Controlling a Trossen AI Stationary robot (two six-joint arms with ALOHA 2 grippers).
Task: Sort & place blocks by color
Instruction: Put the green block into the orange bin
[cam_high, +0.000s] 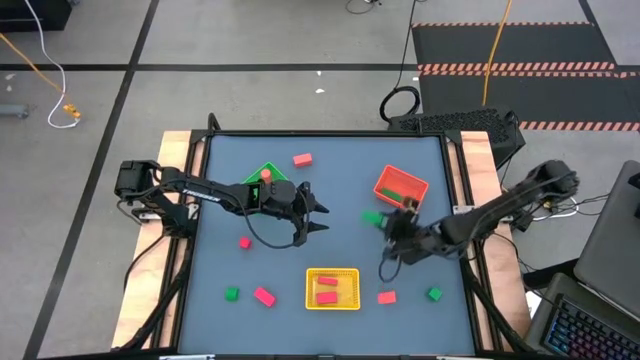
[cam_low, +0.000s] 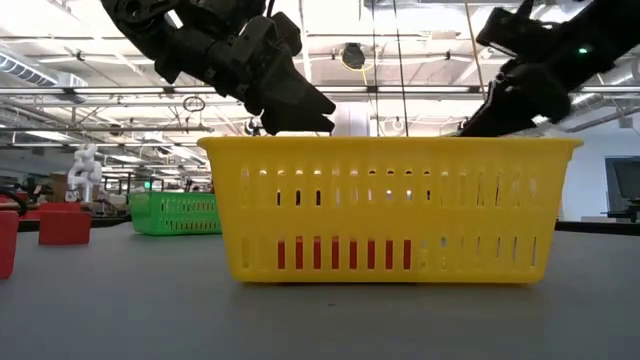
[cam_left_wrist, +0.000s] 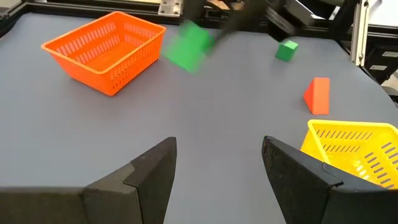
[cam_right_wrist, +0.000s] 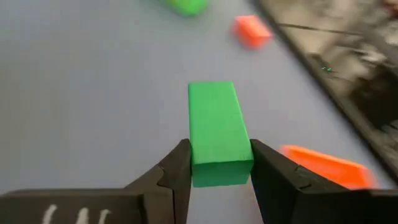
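Gripping a green block (cam_right_wrist: 214, 134) between its fingers, the right gripper (cam_high: 392, 226) hangs above the mat just beside the orange tray (cam_high: 401, 187). The left gripper (cam_high: 318, 210) hovers mid-table with fingers spread and nothing between them. Three trays show: green (cam_high: 268, 180), orange, yellow (cam_high: 332, 289). Two red blocks lie inside the yellow tray (cam_high: 327, 290). Four pink blocks and two more green blocks sit loose on the mat (cam_high: 330, 240).

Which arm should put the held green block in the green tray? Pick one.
Right. The right gripper already clamps the green block, though the green tray sits across the table beside the left gripper, which is open and empty.
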